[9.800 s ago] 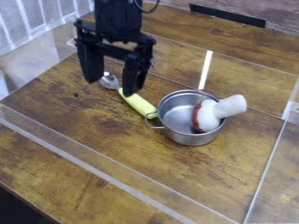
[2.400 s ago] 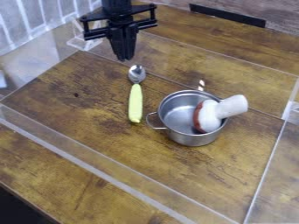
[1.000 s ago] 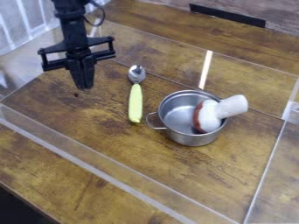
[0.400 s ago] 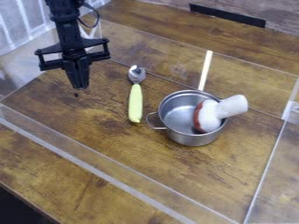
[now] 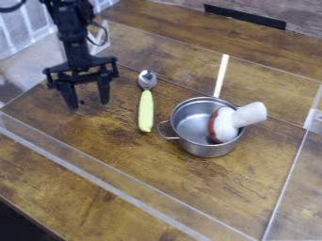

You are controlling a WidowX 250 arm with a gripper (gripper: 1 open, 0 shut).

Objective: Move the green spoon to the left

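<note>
green spoon (image 5: 145, 104): lies flat on the counter near its middle, silver bowl toward the far edge, yellow-green handle running toward the near edge; nothing grips it.
claw (image 5: 82, 94): points straight down over the counter to the left of the spoon, apart from it, its dark fingers (image 5: 63, 92) spread wide and empty, tips close to the wood.
silver pot (image 5: 201, 125): stands just right of the spoon's handle end, one small side handle nearly at the spoon.
white mushroom-like object (image 5: 236, 118): leans in the pot, its pale stem sticking out over the right rim.
thin pale stick (image 5: 221, 73): lies beyond the pot, pointing toward the far edge.
counter (image 5: 113, 174): brown wooden planks, ringed by a clear plastic wall (image 5: 126, 198) along the near and right edges.
</note>
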